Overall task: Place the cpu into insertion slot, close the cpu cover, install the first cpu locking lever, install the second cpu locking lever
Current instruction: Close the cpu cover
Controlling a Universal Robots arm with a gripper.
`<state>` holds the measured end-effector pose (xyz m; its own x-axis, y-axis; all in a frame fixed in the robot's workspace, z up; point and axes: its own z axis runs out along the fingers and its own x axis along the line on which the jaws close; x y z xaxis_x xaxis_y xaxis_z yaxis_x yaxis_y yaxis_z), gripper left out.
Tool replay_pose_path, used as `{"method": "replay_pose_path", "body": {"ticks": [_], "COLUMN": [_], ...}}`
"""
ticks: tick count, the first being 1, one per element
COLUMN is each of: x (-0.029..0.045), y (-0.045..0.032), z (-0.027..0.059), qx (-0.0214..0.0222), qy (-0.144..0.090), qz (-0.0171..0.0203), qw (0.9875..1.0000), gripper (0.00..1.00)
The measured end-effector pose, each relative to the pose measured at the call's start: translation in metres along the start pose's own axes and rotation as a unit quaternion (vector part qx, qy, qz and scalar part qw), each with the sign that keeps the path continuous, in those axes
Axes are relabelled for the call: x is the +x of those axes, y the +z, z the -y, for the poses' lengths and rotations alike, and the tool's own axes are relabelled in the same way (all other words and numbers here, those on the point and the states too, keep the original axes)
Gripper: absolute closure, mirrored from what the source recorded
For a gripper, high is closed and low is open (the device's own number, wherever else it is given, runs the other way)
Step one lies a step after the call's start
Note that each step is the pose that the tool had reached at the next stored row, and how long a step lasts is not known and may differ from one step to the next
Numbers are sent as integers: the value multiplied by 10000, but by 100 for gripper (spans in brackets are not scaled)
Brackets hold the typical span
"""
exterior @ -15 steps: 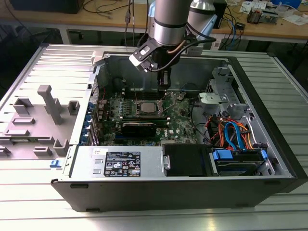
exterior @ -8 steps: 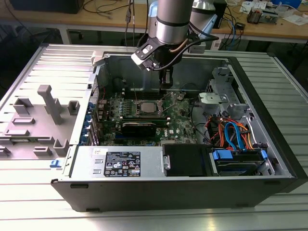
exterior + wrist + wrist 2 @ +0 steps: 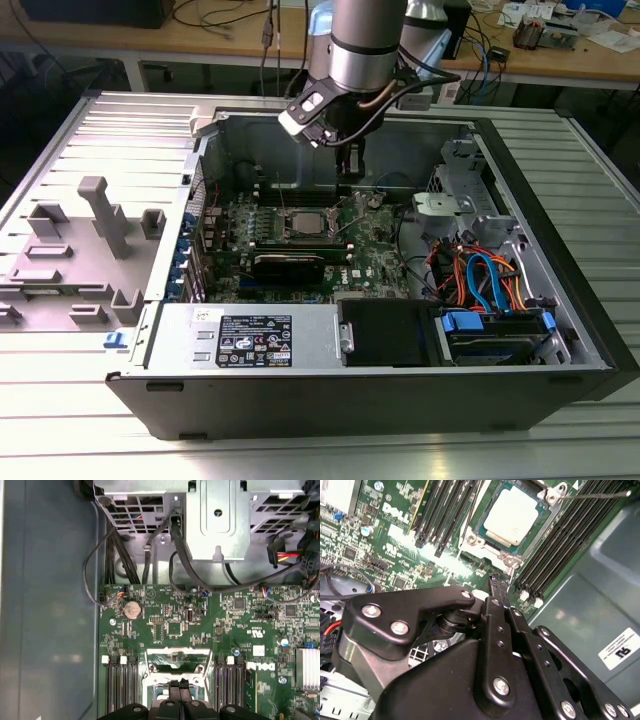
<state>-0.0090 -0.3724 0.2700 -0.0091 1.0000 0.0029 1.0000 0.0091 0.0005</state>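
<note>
Open computer case lies on its side with the green board facing up. The arm enters from twelve o'clock in the exterior view, and the gripper hangs over the far part of the board. The fingers are pressed together with nothing visible between them, as both wrist views confirm. The insertion slot sits near mid-board, at about seven o'clock from the gripper in the exterior view, close by but lower and apart. In the second wrist view the fingertips point toward the near edge of the slot without touching it. The cpu lies flat inside the slot with its silver top fully exposed. Being square, it has no long axis to favour. A silver frame in the first wrist view, taken to be the cpu cover, is judged to be raised and not lying on the chip, though this is not certain. One thin metal lever stands out beside the slot and is judged not latched. Judgement: chip placed, closing work not yet done
</note>
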Motion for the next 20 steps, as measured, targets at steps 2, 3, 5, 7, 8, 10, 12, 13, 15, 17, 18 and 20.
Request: {"method": "replay_pose_path", "body": {"ticks": [2,3,5,7,8,10,12,13,15,17,18,20], "x": [0,1,2,4,4,5,5,5,4,4,3,4], "y": [0,1,2,4,5,7,7,7,7,7,7,7], "z": [-40,-76,-156,-216,-234,-270,-271,-273,-392,-394,-395,-397], "qx": [-11,-15,-15,-15,-15,-15,-15,-15,-15,-15,-15,-15], "qy": [-12,-25,-57,-74,-77,-81,-79,-80,-80,-81,-80,-80], "qz": [0,0,0,0,0,-1,-1,-1,-1,-1,0,-1], "qw": [10000,10000,10000,10000,10000,10000,10000,10000,10000,10000,10000,10000], "gripper": [89,89,89,89,89,89,89,89,89,89,89,89]}}
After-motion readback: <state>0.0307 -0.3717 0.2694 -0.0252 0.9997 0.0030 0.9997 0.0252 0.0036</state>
